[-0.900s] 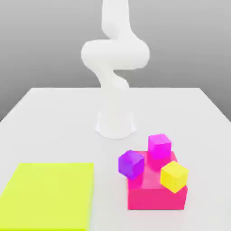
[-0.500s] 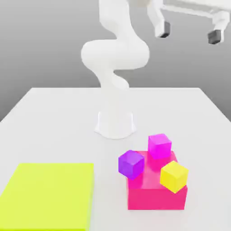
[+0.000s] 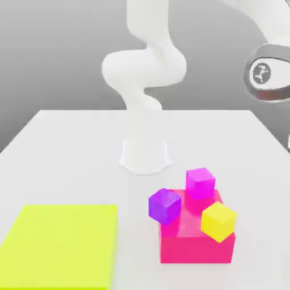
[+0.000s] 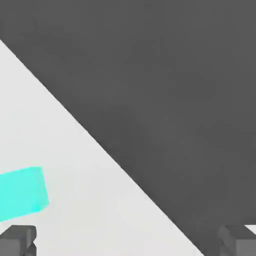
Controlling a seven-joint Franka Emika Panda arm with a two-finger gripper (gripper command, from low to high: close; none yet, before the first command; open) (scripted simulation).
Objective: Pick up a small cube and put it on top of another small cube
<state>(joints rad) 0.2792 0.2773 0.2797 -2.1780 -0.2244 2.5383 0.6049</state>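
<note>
Nearest, ext. view's left: flat yellow-green mat (image 3: pixel 59 243) on the white table (image 3: pixel 73 141). Right of it, big hot-pink block (image 3: pixel 195 246) w/ three small cubes on it: yellow cube (image 3: pixel 218 221) near-right, violet cube (image 3: pixel 165 205) at left edge, magenta cube (image 3: pixel 200 183) at far side, apart from both. Magenta one prob. light, rigid, glossy so maybe slick; take it across two opposite flat faces, from above. Gripper (image 4: pixel 128 240) spread wide, empty, a cyan block (image 4: pixel 22 192) below. Robot base (image 3: pixel 145 156) farthest.

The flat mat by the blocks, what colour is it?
Bright yellow-green mat, clearest in the exterior view.
</note>
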